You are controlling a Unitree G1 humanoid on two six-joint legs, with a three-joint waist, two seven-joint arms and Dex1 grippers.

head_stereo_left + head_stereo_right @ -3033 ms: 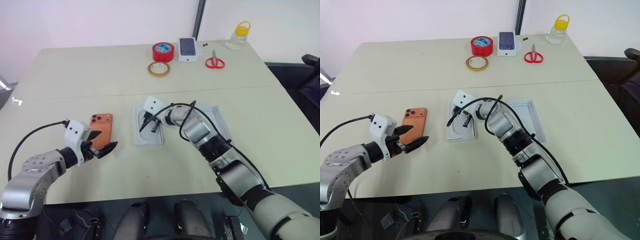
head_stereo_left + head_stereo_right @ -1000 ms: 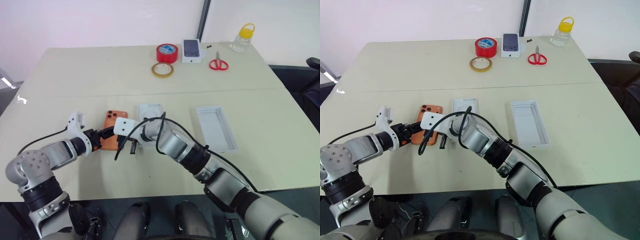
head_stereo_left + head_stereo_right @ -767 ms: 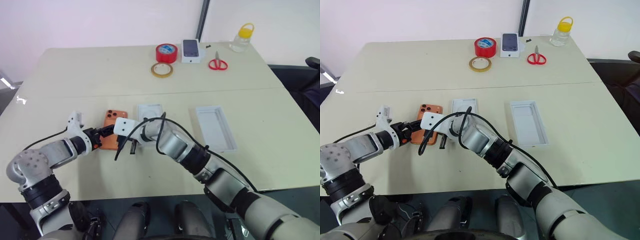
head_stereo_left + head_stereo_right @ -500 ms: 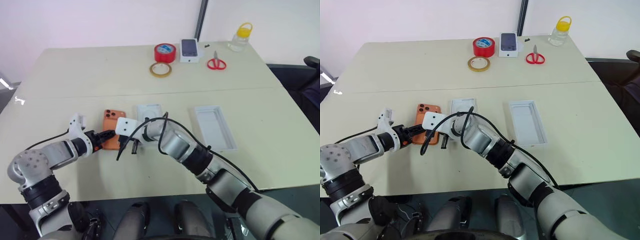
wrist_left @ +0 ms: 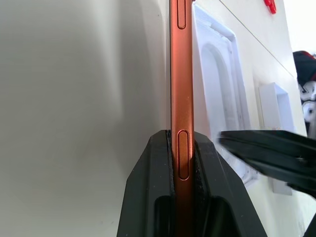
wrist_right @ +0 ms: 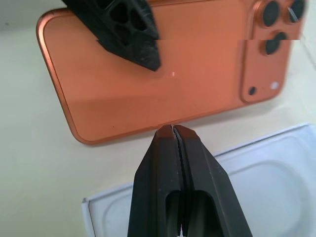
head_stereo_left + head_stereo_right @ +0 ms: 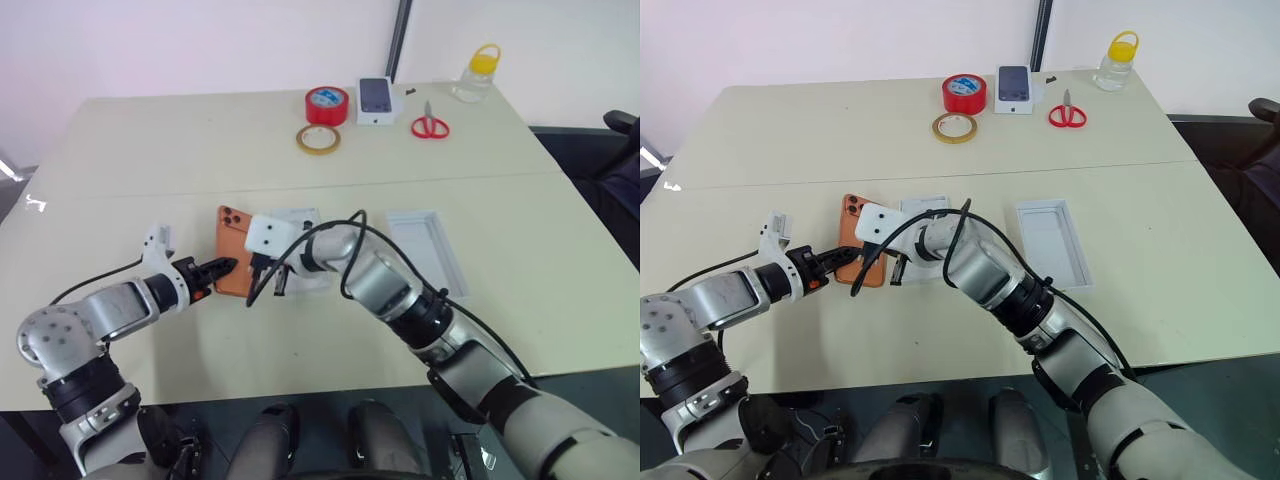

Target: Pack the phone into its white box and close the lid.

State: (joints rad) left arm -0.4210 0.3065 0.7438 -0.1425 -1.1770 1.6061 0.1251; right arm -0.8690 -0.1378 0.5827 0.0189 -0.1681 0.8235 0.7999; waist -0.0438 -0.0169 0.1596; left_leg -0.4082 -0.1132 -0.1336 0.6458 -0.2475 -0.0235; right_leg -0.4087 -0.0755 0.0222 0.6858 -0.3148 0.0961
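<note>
My own right arm covers part of the white box (image 7: 300,218) beyond my right gripper (image 6: 173,131). The phone (image 5: 181,98) runs off the frame edge past my left gripper (image 5: 181,148) (its screen side stays unseen).
</note>
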